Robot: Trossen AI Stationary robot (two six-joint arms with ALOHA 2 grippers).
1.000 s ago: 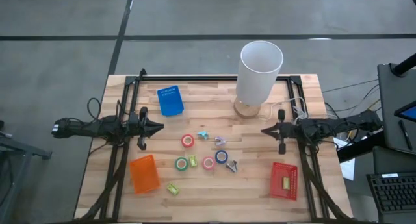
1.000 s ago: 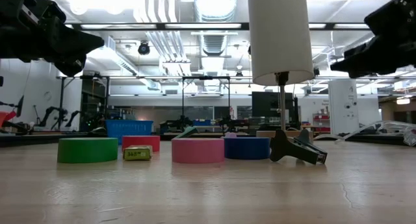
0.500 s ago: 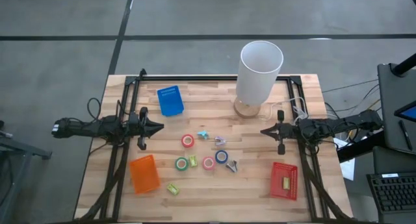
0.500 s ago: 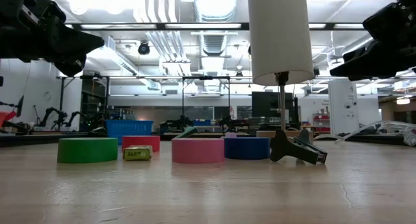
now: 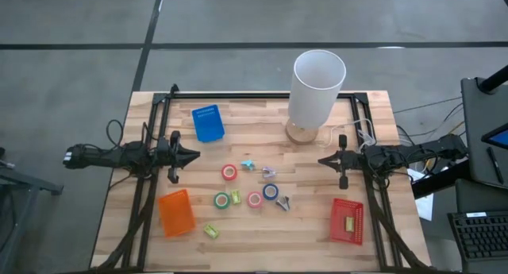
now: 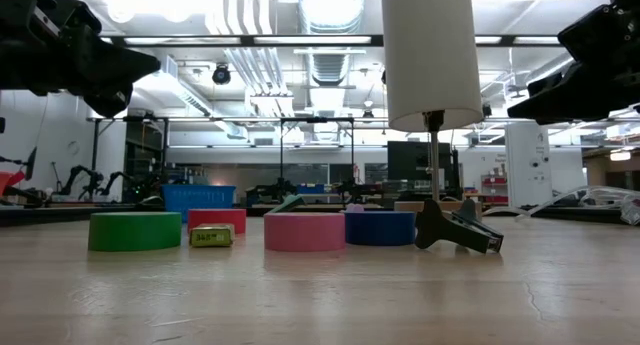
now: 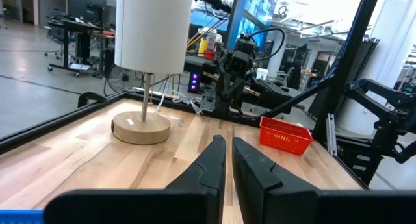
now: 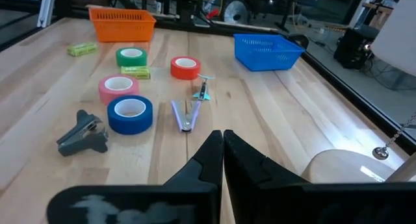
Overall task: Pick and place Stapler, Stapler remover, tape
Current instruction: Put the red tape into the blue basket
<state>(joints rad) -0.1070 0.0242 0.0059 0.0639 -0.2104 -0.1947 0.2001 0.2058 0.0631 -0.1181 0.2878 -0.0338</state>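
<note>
High view: four small tape rolls lie mid-table on the wooden tabletop (image 5: 262, 226), red tape roll (image 5: 229, 172) farthest, green tape roll (image 5: 221, 200), pink tape roll (image 5: 254, 199) and blue tape roll (image 5: 271, 191) nearer. A grey claw-shaped staple remover (image 5: 283, 202) sits just right of the blue one. The left gripper (image 5: 195, 156) hovers left of them, fingers nearly together, holding nothing. The right gripper (image 5: 321, 160) hovers right, pinched closed, empty, near the white cylindrical lamp (image 5: 316, 91).

The wooden surface (image 5: 159, 107) carries tape rolls (image 5: 229, 172), three baskets (image 5: 207, 122), small staplers (image 5: 210, 231) and a lamp (image 5: 316, 90) at upper right of centre.
</note>
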